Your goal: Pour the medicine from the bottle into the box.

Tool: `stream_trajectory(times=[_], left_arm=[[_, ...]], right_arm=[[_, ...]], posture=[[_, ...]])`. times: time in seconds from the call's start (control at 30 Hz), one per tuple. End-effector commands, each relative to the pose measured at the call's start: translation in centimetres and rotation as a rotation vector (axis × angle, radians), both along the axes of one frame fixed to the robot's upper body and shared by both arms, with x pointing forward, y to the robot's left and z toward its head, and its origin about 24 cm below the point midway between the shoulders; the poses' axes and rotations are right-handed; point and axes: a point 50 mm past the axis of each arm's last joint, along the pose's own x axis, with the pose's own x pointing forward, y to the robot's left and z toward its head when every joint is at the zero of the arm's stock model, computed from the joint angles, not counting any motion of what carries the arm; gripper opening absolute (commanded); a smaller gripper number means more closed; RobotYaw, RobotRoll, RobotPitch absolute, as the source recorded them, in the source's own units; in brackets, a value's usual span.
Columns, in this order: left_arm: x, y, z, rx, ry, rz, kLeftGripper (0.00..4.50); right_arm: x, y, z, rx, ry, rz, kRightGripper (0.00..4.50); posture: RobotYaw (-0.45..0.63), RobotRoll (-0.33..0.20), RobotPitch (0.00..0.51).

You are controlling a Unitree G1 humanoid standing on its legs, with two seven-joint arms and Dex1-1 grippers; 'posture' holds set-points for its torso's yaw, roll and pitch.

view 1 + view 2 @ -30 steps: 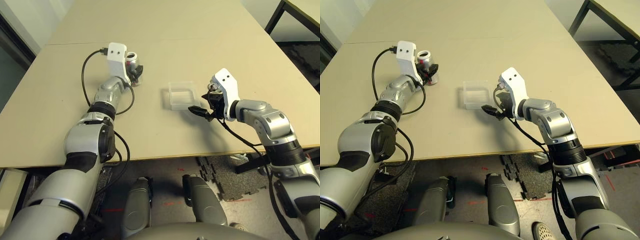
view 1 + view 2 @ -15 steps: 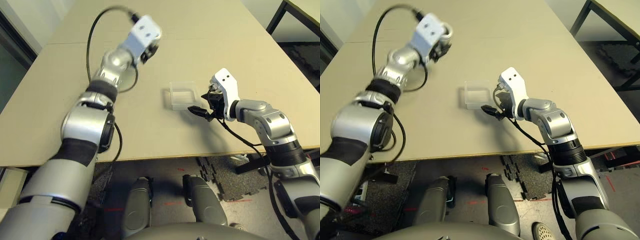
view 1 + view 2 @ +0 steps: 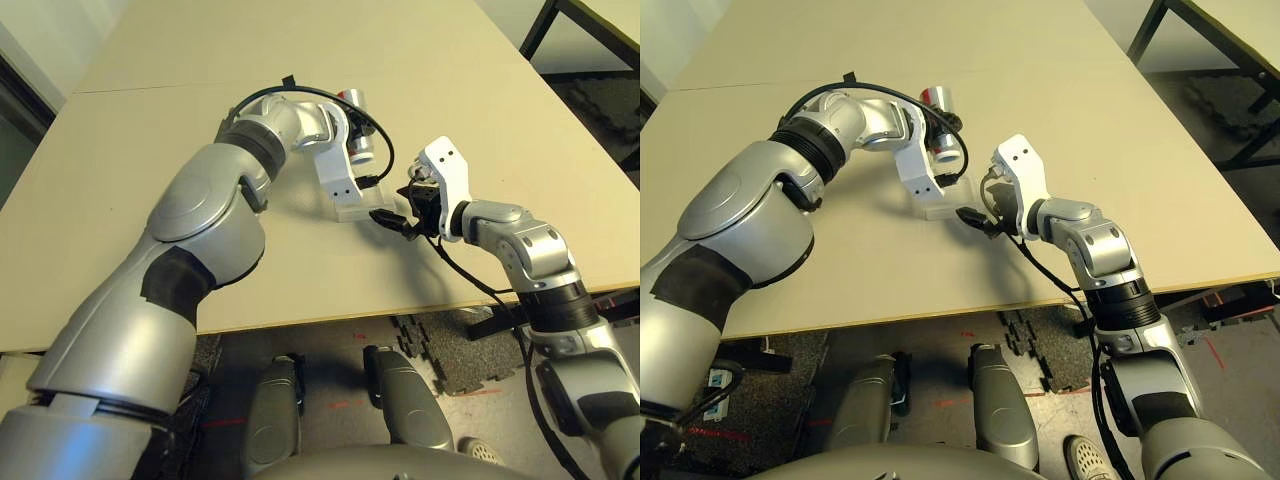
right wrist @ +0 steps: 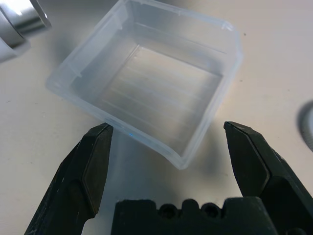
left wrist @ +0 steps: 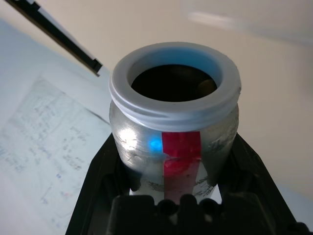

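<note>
The left gripper [image 5: 171, 196] is pinching the bottle [image 5: 174, 122], its black fingers [image 5: 100, 171] pressing on either side of the silver body, and the open mouth with its white rim is showing a dark inside. The right gripper [image 4: 168, 147] is sitting with its fingers [image 4: 95, 161] spread wide just beside the near corner of the box [image 4: 151, 93], not touching it. The clear box is resting on the tan table [image 3: 150, 130], and the left arm's white wrist mount [image 3: 335, 175] is hanging over it, partly covering it from above.
</note>
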Motion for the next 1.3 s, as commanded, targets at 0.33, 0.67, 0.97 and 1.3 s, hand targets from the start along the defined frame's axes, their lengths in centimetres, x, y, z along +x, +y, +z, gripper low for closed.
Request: stream_trajectory(times=[0.33, 0.67, 0.97, 1.3], left_arm=[[-0.5, -0.3, -0.2, -0.331, 0.267, 0.082, 2.53], [1.8, 5.7, 0.4, -1.581, 0.966, 0.518, 2.53], [2.2, 11.5, -3.1, -2.178, 1.033, 0.658, 2.53], [1.4, 13.7, -8.1, -2.362, 0.990, 0.852, 2.53]], right_arm=[[0.1, -0.3, 0.1, 0.000, -0.002, -0.005, 4.50], [-0.4, -0.5, -0.1, -0.021, 0.017, 0.039, 4.50], [-0.7, -0.8, 0.1, -0.029, 0.021, 0.070, 4.50], [-1.2, -1.3, 0.3, -0.019, 0.031, 0.068, 4.50]], posture=[[-0.20, 0.000, 0.146], [-0.19, 0.000, 0.149], [-0.18, 0.000, 0.144], [-0.19, 0.000, 0.140]])
